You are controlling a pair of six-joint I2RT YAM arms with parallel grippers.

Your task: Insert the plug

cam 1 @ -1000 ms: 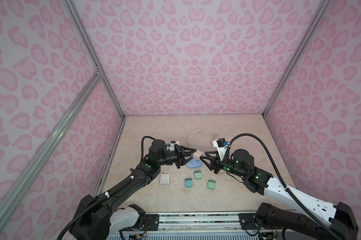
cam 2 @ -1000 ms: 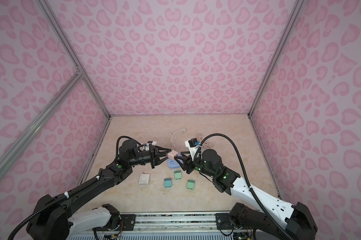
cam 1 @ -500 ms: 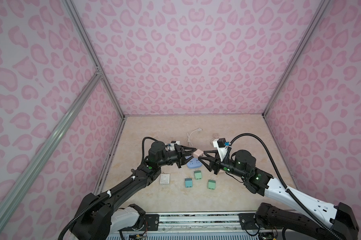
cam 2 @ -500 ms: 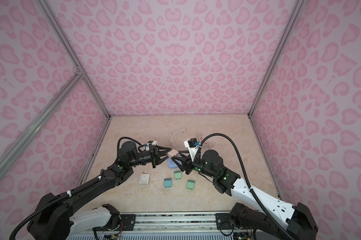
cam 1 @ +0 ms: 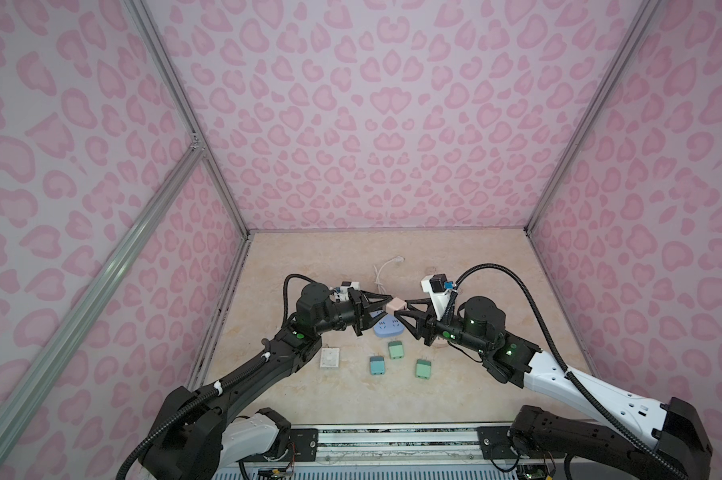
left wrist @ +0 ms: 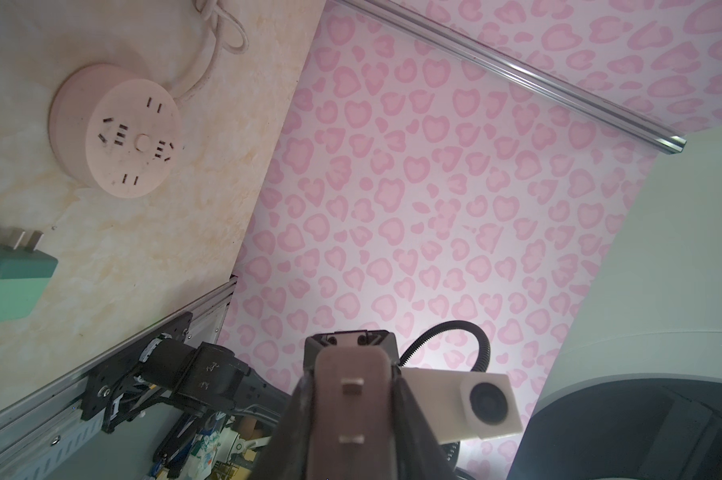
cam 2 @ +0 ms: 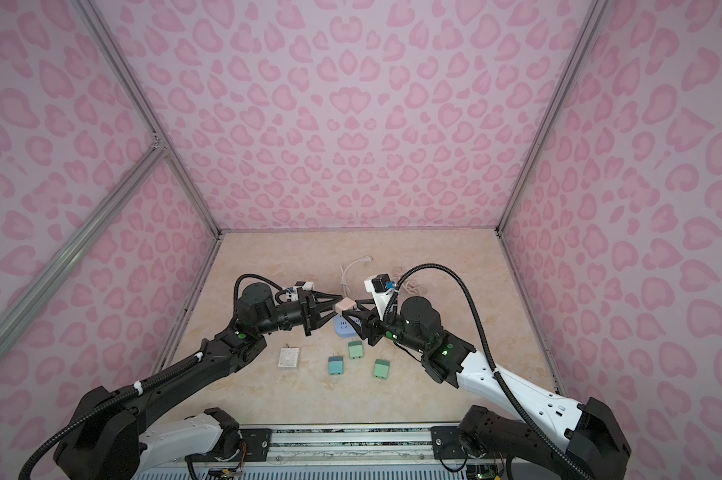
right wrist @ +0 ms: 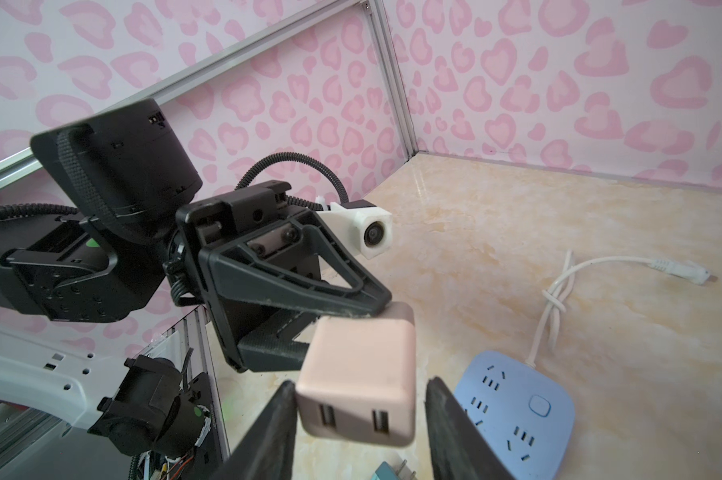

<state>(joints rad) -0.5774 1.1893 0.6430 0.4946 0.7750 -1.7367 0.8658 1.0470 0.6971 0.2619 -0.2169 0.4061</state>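
On the table, three green chargers and a small white block lie nearest the robot's base, with a blue power strip just beyond them. Above the strip the two arms meet in mid-air. The left tool is clamped shut on the pink plug, while the right tool stands partly open astride its USB end, one finger at the plug's side and the other a gap away. This looks like a hand-over. To do it well, the right tool should centre itself so both fingers meet the flat sides together. It should close fully before the left lets go, then draw straight back, since the prongs point into the left tool. Only then should they turn down toward the strip's slots. Farther back lies a knotted white cable. A round pink socket, shown only by the left wrist camera, also rests on the table.
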